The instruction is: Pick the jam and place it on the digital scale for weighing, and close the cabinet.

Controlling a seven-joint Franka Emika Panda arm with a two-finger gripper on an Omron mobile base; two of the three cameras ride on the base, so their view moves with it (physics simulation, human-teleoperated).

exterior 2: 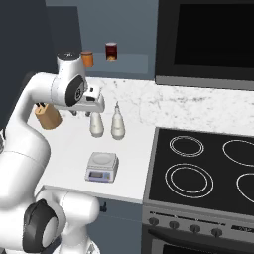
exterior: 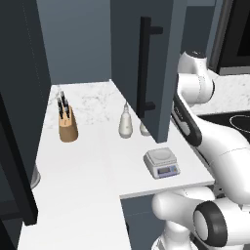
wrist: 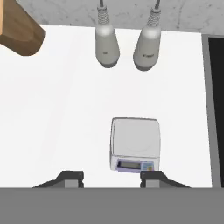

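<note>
Ample bare counter (wrist: pixel 57 113) around scale (wrist: pixel 134 143)

Light-grey digital scale (wrist: pixel 134 142) with a bluish display on a white counter (wrist: pixel 57 109); 2 pale grey-white bottles (wrist: pixel 106 46); tan knife block (exterior: pixel 68 128); orange-brown jam (exterior 2: pixel 88 58); slate-blue cabinet (exterior: pixel 129 44), black handle (exterior: pixel 144 66).

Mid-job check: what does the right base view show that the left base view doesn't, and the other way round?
Only the right base view shows the jam up in the cabinet beside a darker jar, plus the oven front.

Only the left base view shows the cabinet door standing open, with its black bar handle.

Both share the digital scale with nothing on its platform, the two white bottles, the knife block and the white counter.
</note>
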